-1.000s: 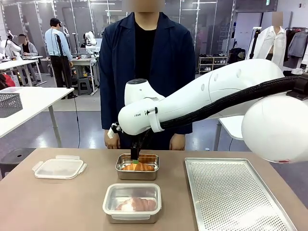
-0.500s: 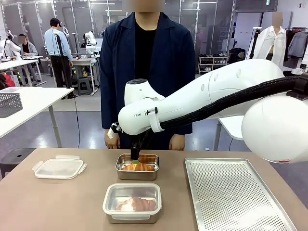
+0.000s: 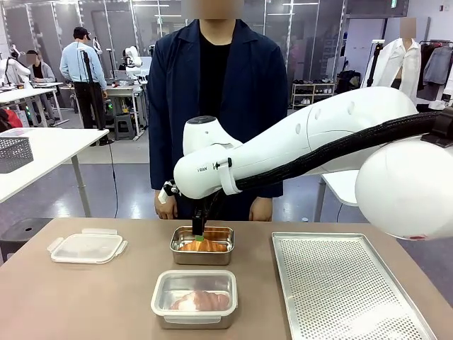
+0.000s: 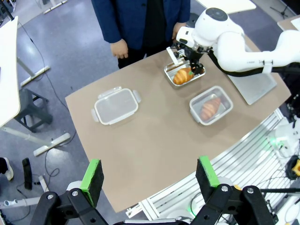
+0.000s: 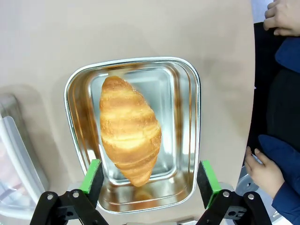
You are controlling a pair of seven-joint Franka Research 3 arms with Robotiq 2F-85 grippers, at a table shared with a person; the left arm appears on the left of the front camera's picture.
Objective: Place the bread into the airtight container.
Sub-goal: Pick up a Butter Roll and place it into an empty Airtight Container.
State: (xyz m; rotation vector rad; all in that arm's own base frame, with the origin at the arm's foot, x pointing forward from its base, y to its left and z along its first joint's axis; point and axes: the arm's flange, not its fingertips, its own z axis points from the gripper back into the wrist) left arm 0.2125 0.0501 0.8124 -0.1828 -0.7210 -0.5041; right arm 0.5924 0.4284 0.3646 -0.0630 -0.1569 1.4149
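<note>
The bread, a golden croissant (image 5: pixel 129 129), lies in an open steel tray (image 5: pixel 190 117) at the far middle of the table (image 3: pixel 106 297). My right gripper (image 5: pixel 149 180) hangs open just over it, a green pad on each side of the croissant's near end. From the front, the same gripper (image 3: pixel 199 234) dips into that tray (image 3: pixel 204 256) over the bread (image 3: pixel 205 246). Closer to me stands the airtight container (image 3: pixel 195 312), a steel box with a whitish rim and another croissant (image 3: pixel 204 301) inside. My left gripper (image 4: pixel 150 176) is open, high above the table, holding nothing.
A clear lid with side clips (image 3: pixel 86 248) lies at the table's left. A perforated metal tray (image 3: pixel 340 283) covers the right side. The person stands at the far edge with hands (image 3: pixel 260 209) hanging near the steel tray.
</note>
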